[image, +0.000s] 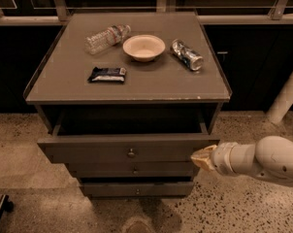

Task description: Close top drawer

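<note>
1. The top drawer (pixel 88 150) stands pulled out below the front edge of the worktop (pixel 137 92). Its dark inside shows between the drawer front and the cabinet. Its small round knob (pixel 131 153) sits at the middle of the flat front.
2. The gripper (pixel 200 158) is low on the right, below the front right corner of the worktop. Its tan tip lies at the right end of the top drawer's front. It appears to touch the wood, though the contact is hard to make out. The tips seem pressed together with no gap showing and nothing between them. The white arm (pixel 263 160) reaches in from the right.
3. Two narrower drawers (pixel 134 171) (pixel 137 190) sit beneath the top drawer, each with a like knob.
4. A clear plastic bottle (pixel 107 37) lies on its side near the back edge, left of the middle. Its label cannot be read.
5. A pale bowl (pixel 144 47) stands upright near the middle of the back edge, just right of the bottle.
6. A silver and blue can (pixel 187 55) lies on its side toward the back right corner. No brand can be read on it.
7. A dark snack packet (pixel 107 74) lies flat left of the middle, between the bottle and the front edge. It has white lettering too small to read.
</note>
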Robot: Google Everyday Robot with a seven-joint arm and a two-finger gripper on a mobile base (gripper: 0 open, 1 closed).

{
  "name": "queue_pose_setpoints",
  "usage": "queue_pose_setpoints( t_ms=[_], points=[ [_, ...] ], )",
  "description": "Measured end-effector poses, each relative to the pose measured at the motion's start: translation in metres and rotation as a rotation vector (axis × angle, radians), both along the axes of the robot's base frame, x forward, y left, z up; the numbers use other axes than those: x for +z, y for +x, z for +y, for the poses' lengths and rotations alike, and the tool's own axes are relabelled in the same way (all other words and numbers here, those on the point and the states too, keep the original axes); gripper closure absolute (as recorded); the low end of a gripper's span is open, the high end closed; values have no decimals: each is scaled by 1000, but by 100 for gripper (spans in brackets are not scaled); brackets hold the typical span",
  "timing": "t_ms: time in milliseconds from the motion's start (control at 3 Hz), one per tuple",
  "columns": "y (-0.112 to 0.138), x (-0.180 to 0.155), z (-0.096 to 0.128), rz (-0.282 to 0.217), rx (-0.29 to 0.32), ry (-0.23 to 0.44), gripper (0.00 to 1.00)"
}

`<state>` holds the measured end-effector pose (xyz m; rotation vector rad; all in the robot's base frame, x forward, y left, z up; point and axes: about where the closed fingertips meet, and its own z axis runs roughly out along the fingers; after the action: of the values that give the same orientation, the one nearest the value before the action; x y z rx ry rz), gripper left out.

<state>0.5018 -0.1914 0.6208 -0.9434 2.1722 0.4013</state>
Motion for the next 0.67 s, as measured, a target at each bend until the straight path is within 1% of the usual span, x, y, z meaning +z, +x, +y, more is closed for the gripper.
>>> queue_pose_setpoints(
  t_ms=[333, 667],
  points=[
    [29, 3, 13, -24, -15, -31, 100],
    [29, 3, 13, -25, -16, -33, 100]
  ],
)
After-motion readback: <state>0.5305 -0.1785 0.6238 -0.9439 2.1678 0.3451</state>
